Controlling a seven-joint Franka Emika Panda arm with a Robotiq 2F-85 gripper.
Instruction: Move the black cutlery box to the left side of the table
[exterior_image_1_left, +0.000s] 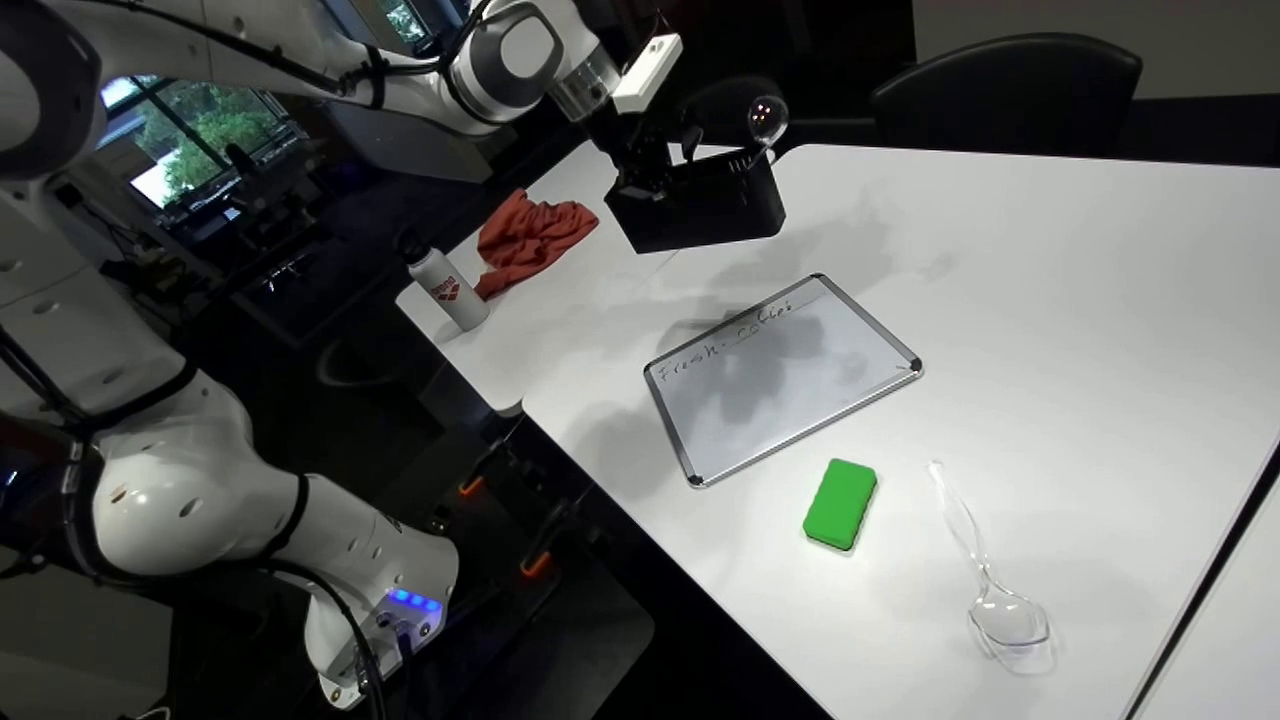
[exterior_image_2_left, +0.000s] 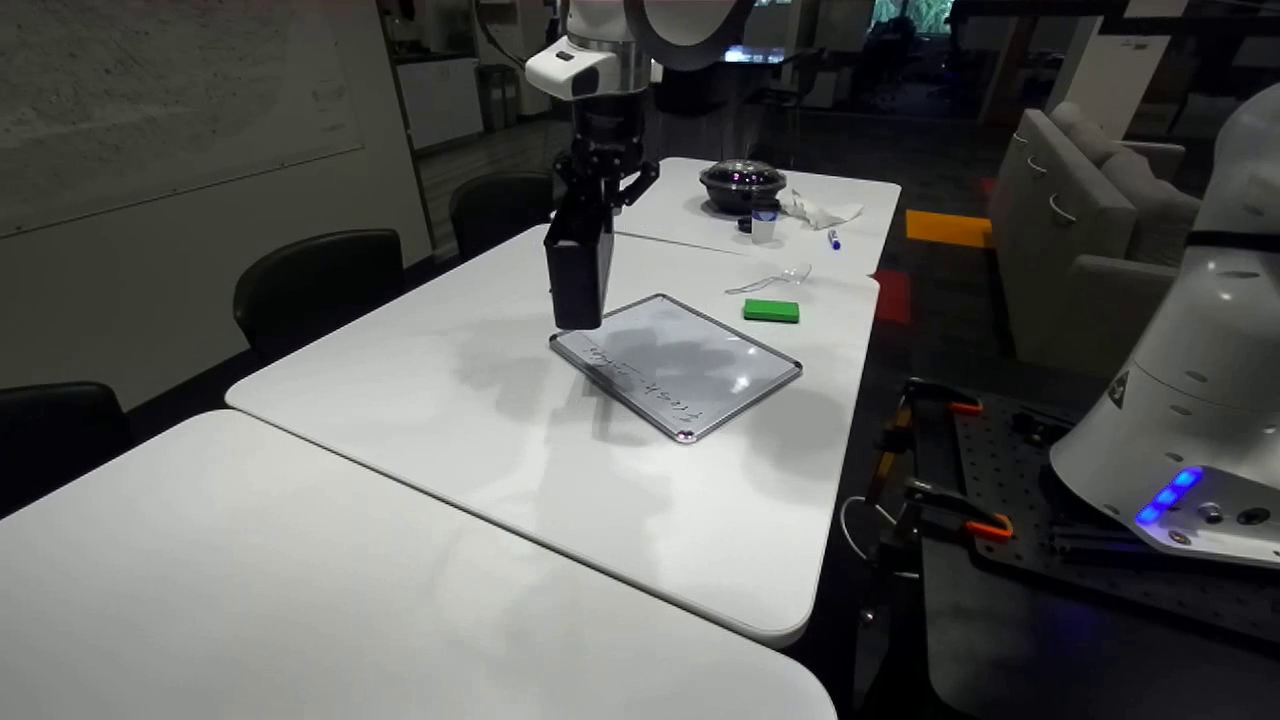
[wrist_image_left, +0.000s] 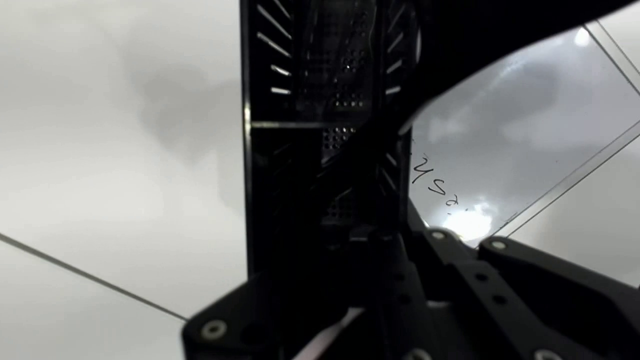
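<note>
- Wrist view: we look down into the box, its top facing us, with the board showing past its right wall and a seam at lower left.
- Both exterior views show the box aloft over the table, base off the surface; whether it overhangs the board's edge, we cannot tell.
- Our gripper is clamped on the box near one end, seemingly pinching one long wall; black on black hides the exact contact.
- We judge the step in hand to be the carry. Left, read as the robot's own, should mean toward that seam — the side of the cloth and bottle in an exterior view.
- Held so far off centre, the box may sag or swing at its free end, so we do best with a slow, even sweep and no twist.
- A clear round piece stands up at that end, perhaps a spoon; we want the box level lest the piece tip out.
- Height comes first — we lower only once the whole base is past the board's frame.
- At the goal we bring the base down flat, let the table take the weight, and only then part the fingers, just enough to free the wall.
- Last, we draw straight up, so no finger catches the wall and drags the box.
</note>
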